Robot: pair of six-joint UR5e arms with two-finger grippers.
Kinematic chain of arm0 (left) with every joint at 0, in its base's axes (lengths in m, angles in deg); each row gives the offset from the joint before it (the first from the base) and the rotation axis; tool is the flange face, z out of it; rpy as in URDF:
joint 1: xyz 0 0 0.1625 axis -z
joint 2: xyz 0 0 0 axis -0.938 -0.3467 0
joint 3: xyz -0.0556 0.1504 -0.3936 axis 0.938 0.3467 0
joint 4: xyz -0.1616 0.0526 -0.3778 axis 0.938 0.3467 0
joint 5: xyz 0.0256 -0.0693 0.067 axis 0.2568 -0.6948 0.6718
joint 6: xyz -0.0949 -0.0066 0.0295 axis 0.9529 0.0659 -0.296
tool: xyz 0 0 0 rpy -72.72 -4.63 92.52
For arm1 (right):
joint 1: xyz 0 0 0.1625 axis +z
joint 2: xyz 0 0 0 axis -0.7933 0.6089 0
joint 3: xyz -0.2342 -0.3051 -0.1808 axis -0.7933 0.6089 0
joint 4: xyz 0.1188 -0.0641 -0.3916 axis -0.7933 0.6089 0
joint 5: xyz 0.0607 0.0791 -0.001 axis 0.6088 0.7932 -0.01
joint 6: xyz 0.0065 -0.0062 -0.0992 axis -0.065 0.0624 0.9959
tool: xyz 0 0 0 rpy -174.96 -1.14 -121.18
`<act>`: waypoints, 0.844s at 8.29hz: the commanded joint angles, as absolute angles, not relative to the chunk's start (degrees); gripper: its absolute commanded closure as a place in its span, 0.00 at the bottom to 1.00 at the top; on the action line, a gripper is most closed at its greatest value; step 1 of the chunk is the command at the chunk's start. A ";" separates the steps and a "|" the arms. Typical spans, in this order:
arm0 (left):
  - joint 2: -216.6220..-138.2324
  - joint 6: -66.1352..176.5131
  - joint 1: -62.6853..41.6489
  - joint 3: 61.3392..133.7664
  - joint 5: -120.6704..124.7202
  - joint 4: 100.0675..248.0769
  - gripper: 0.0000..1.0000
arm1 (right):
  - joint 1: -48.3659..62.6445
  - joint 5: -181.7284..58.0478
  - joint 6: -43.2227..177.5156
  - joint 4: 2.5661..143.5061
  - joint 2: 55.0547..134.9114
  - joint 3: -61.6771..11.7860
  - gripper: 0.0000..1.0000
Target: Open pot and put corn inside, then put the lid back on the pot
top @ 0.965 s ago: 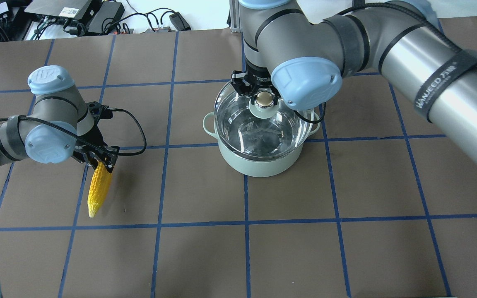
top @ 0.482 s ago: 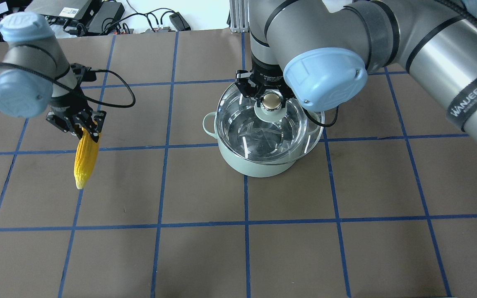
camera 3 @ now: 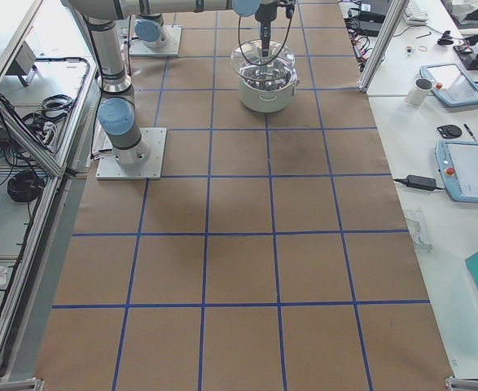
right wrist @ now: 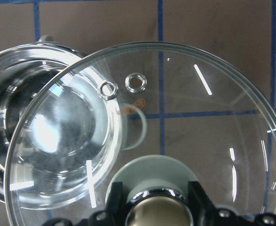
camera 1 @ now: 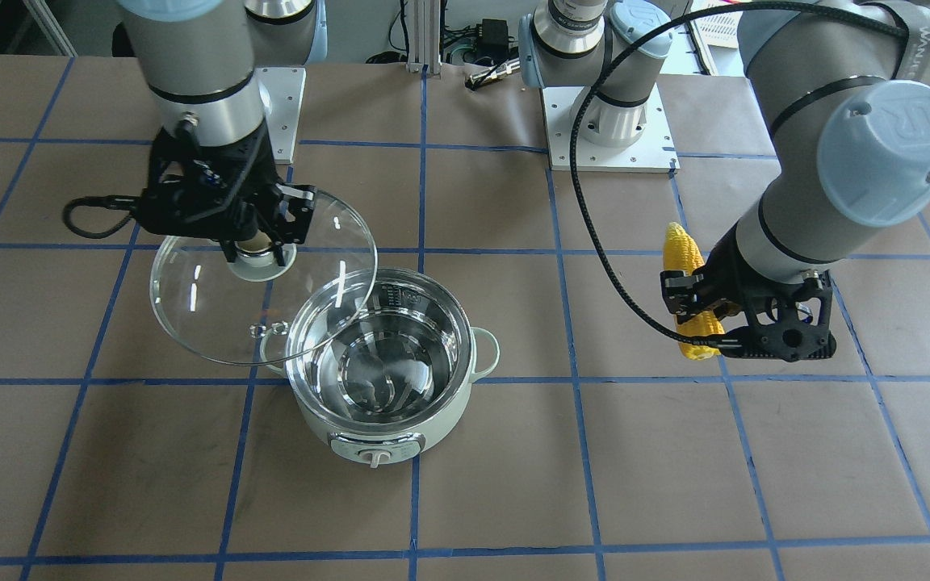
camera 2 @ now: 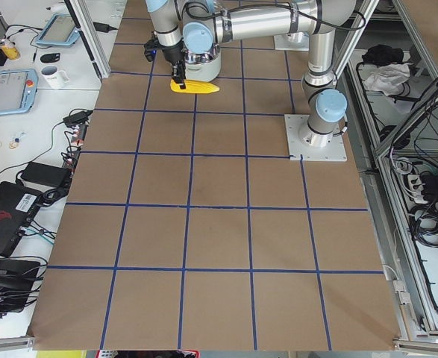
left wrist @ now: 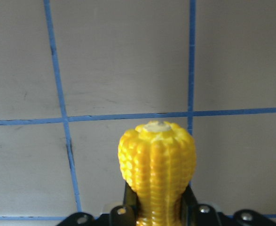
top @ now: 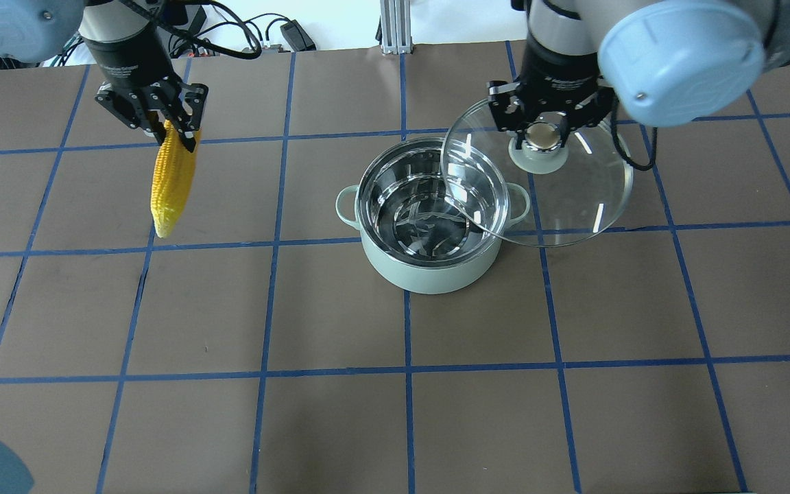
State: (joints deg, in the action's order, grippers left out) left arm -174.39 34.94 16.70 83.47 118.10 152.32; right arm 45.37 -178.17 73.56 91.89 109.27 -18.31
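Note:
The mint-green pot (top: 431, 264) (camera 1: 441, 407) stands open mid-table, its steel inside empty. My right gripper (top: 544, 134) (camera 1: 257, 246) is shut on the knob of the glass lid (top: 577, 199) (camera 1: 207, 315) and holds it in the air, right of the pot and overlapping its rim. The lid also fills the right wrist view (right wrist: 175, 122). My left gripper (top: 162, 123) (camera 1: 703, 319) is shut on the thick end of the yellow corn (top: 170, 180) (camera 1: 681, 250) (left wrist: 157, 165), held above the table well left of the pot.
The brown table (top: 395, 412) has a blue tape grid. Cables and power boxes (top: 162, 27) lie past its far edge. The arm bases (camera 1: 609, 121) stand at the robot's side. In the exterior left view the corn (camera 2: 196, 87) hangs at the far end.
My right gripper has lifted the lid off the pot and carried it right. My left gripper has raised the corn off the table, further up and away.

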 commanded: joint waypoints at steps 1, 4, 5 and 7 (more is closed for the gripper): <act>-175.93 43.32 26.05 81.21 115.84 152.98 1.00 | 32.96 -177.85 88.65 85.95 112.36 -18.61 0.81; -178.03 50.01 36.17 81.11 111.91 148.86 1.00 | 33.29 -177.07 88.40 85.94 112.36 -18.87 0.81; -181.62 52.56 38.20 81.03 111.71 146.59 1.00 | 33.29 -176.36 88.31 85.94 112.36 -18.87 0.81; -186.56 55.21 41.02 77.80 111.54 143.40 1.00 | 33.29 -176.36 88.22 85.94 112.36 -18.87 0.83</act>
State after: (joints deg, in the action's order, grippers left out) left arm -182.20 52.17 38.19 80.41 112.07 145.96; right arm 33.32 -176.60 88.32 85.95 112.36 -18.85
